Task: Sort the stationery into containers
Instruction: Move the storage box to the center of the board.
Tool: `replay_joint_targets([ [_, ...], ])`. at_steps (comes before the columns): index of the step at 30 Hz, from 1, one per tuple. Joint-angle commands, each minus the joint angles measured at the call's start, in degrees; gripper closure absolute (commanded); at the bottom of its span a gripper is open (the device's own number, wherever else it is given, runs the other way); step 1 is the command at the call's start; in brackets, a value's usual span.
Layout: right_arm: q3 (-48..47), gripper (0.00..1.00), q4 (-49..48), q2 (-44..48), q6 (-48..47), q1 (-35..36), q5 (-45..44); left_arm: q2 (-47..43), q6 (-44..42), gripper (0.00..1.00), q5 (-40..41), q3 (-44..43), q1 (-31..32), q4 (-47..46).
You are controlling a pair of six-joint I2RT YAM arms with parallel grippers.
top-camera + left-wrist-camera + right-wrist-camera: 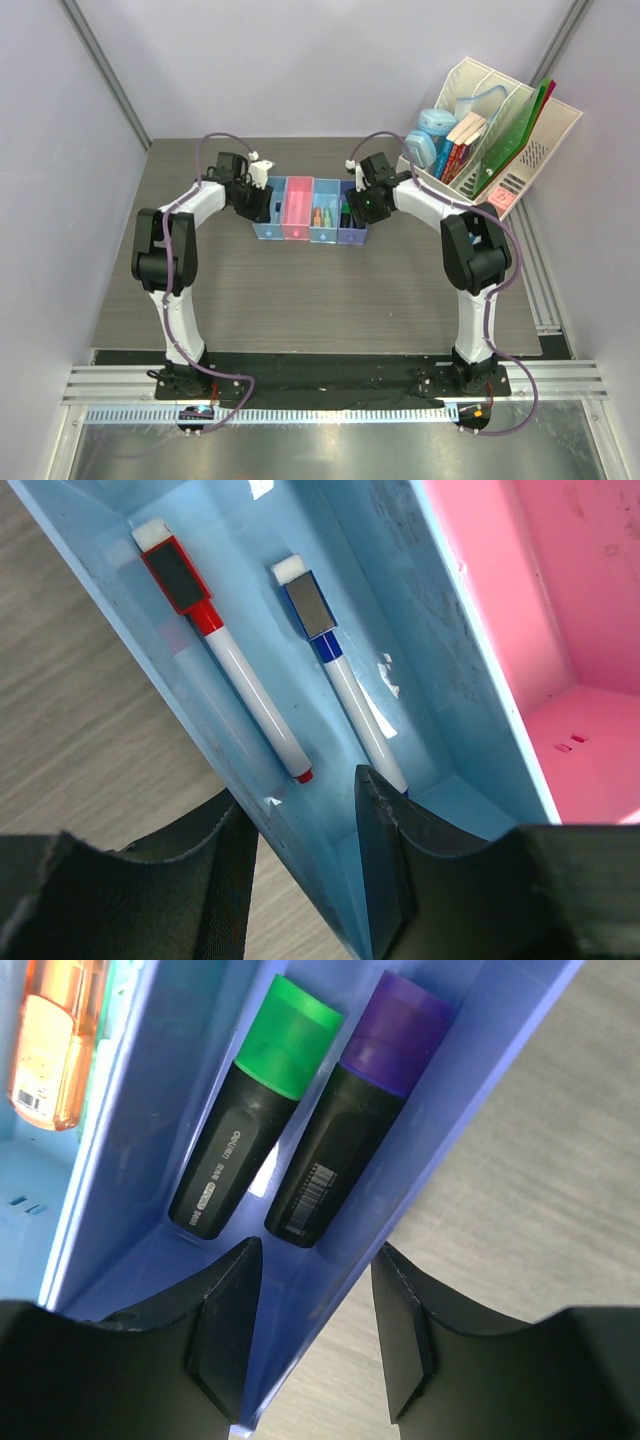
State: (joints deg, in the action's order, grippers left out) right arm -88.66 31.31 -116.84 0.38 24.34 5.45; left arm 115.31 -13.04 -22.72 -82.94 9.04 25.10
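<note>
Over the table (pixel 300 290), top view: the row of four joined trays (pixel 298 215) sits toward the back, with the white rack (pixel 500 130) off at the right rear. The left gripper (pixel 265 207) is down at the row's left end and the right gripper (pixel 350 213) at its right end, arms mirrored. No loose stationery shows on the wood, so the sorting looks done or nearly so. My guess is that the two-ended stance braces or checks the row.

Left wrist view: jaws apart, astride the outer wall of the light blue end tray (pixel 410 590), one finger over the wood and one inside. Nothing is held. Cannot tell whether a pad touches the wall. The red-capped marker (pixel 235 670) and blue-capped marker (pixel 345 690) lie flat on the tray floor, side by side and apart, thin pens grouped together. The pink tray (pixel 540 610) next door shows no item in the visible part.

Right wrist view: jaws apart, straddling the outer wall of the purple end tray (pixel 470 1070), with wood visible between the wall and the outside finger, so no clamp. The green highlighter (pixel 255 1110) and purple highlighter (pixel 355 1110) lie parallel inside, just beside each other, caps away from the fingers. The orange highlighter (pixel 60 1040) lies in the neighbouring compartment
</note>
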Motion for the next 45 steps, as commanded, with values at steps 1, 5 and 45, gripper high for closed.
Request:
replay_joint_targets([
  [1,2.87,0.46,-0.99,5.91,-0.03,0.89,-0.62,-5.00,-0.59,0.57,-2.42,2.51,0.89,1.00],
  [5,4.99,0.47,-1.69,8.37,-1.52,1.24,-2.28,-6.93,-0.06,0.57,-3.47,4.27,1.42,1.70],
  [45,10.00,0.05,8.59,28.42,-9.52,-17.01,-8.97,-35.67,-3.57,0.10,5.66,16.57,3.35,3.64],
])
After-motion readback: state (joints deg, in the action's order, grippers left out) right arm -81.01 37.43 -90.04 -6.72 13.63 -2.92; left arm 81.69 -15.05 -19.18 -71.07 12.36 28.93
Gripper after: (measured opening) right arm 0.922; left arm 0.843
